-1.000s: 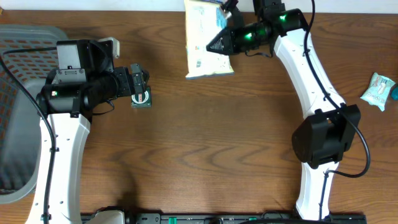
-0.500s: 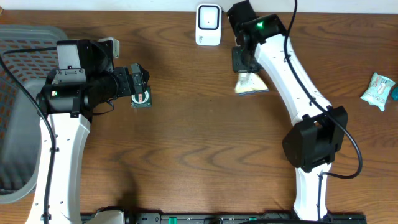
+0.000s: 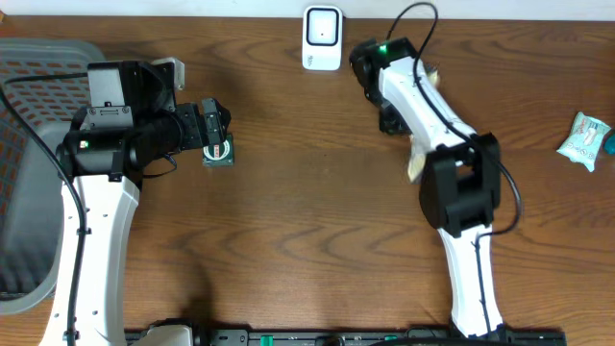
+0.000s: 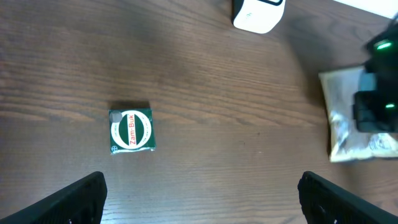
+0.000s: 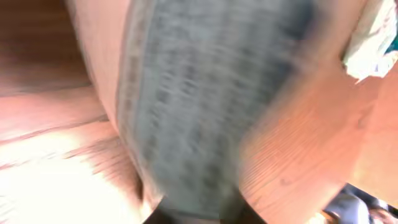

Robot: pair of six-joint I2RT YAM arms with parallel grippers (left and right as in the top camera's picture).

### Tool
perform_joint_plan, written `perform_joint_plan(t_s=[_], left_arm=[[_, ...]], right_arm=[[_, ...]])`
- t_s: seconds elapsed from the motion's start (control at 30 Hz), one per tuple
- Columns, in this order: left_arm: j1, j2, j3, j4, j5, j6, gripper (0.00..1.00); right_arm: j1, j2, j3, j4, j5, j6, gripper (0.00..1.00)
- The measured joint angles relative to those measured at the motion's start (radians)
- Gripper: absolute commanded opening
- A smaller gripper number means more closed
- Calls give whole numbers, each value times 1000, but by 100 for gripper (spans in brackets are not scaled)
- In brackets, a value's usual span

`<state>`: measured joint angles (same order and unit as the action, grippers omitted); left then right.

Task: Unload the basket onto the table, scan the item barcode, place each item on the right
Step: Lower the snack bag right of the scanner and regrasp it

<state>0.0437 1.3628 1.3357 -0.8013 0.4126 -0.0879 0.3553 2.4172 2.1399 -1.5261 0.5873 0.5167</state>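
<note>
Wood table (image 3: 288, 240); right pincer (image 3: 390, 117) at pouch (image 4: 339, 118), grip unclear; left pincer (image 4: 202, 186) spread. Present pouch squarely to scanner (image 3: 321, 38) near right pincer

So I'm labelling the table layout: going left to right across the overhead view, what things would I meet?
Grey basket → green tin → white scanner → pale packet → teal packet.
</note>
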Motion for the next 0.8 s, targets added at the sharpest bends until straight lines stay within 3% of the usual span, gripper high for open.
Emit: perform_joint_plan(t_s=[0.2, 0.37, 0.43, 0.8], left_arm=[[0, 0, 0, 0, 0, 0, 98], [0, 0, 0, 0, 0, 0, 98], [0, 0, 0, 0, 0, 0, 98], [0, 0, 0, 0, 0, 0, 98]], right_arm=[[7, 26, 0, -24, 16, 3, 18], [42, 24, 0, -25, 18, 13, 70], [68, 19, 1, -26, 15, 18, 80], [227, 3, 54, 77, -112, -54, 85]])
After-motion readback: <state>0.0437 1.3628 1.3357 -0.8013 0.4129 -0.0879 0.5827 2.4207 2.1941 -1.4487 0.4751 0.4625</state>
